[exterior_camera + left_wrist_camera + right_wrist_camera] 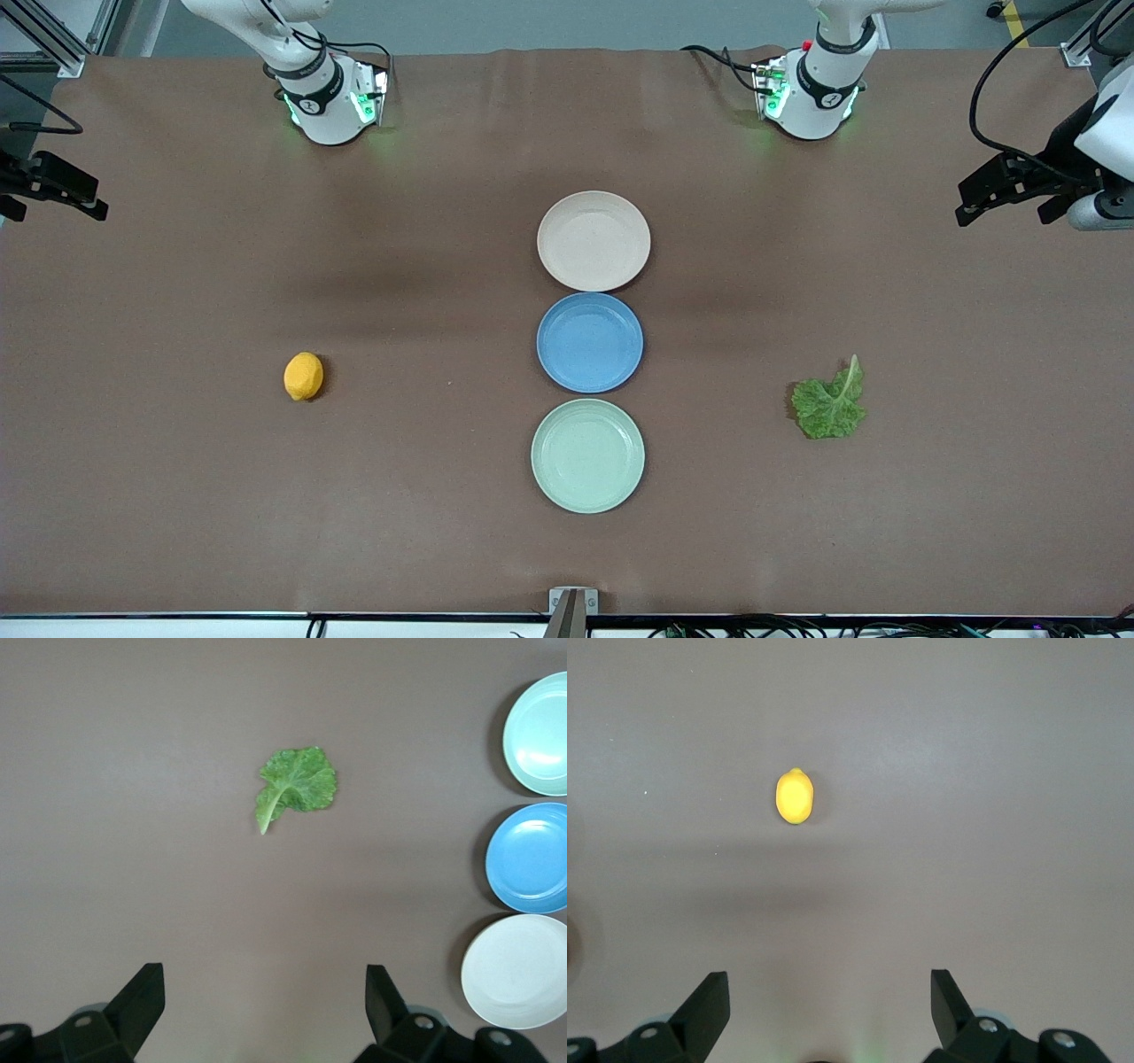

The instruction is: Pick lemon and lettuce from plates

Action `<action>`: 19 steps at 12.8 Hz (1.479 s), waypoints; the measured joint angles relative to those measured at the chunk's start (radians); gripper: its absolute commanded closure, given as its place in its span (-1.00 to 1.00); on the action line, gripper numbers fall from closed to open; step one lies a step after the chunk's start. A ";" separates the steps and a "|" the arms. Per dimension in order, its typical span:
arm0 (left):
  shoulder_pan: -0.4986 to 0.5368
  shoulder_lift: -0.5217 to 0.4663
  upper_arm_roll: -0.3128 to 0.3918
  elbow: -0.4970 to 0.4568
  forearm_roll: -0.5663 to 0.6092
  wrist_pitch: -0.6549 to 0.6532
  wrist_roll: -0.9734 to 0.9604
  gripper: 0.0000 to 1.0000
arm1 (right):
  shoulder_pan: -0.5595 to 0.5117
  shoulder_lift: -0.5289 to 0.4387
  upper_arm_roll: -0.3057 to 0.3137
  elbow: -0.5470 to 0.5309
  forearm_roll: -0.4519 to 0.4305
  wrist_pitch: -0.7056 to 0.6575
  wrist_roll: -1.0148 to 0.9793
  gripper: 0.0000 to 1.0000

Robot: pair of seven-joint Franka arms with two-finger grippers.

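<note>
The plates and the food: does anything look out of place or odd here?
Yes. All three plates are bare: beige-pink plate, blue plate, mint plate. The lemon lies on the table toward the right arm's end, the lettuce toward the left arm's end. The left hand and right hand wait open above them.

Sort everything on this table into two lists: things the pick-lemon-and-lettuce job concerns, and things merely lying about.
Belongs to the job: lemon; lettuce; beige-pink plate; mint green plate. Both foods lie on the bare table, not on plates.

Lying about: blue plate, between the other two.
</note>
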 measured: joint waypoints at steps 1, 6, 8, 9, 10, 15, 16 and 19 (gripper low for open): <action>0.000 0.000 0.000 0.000 0.010 0.000 0.000 -1.00 | 0.000 -0.001 0.001 0.000 0.000 0.001 0.000 -1.00; 0.000 0.001 0.000 0.000 0.014 -0.001 0.000 -1.00 | 0.000 -0.017 0.002 0.000 0.001 -0.005 0.000 -1.00; 0.000 0.006 0.000 0.000 0.014 -0.001 0.000 -1.00 | 0.000 -0.032 0.002 0.000 0.008 -0.008 0.000 -1.00; 0.000 0.009 0.000 0.000 0.014 -0.001 0.000 -1.00 | 0.000 -0.043 0.002 0.000 0.016 -0.011 0.000 -1.00; 0.000 0.011 0.000 0.000 0.015 -0.001 0.000 -1.00 | 0.000 -0.053 0.003 0.000 0.020 -0.017 -0.001 -1.00; 0.000 0.013 0.000 0.000 0.015 -0.001 0.000 -1.00 | 0.000 -0.069 0.004 0.001 0.022 -0.040 -0.001 -1.00; 0.000 0.013 0.000 0.000 0.015 -0.001 0.000 -1.00 | 0.000 -0.069 0.004 0.004 0.022 -0.040 -0.001 -1.00; 0.000 0.013 0.000 0.000 0.015 -0.001 0.000 -1.00 | 0.000 -0.069 0.004 0.020 0.022 -0.040 -0.003 -1.00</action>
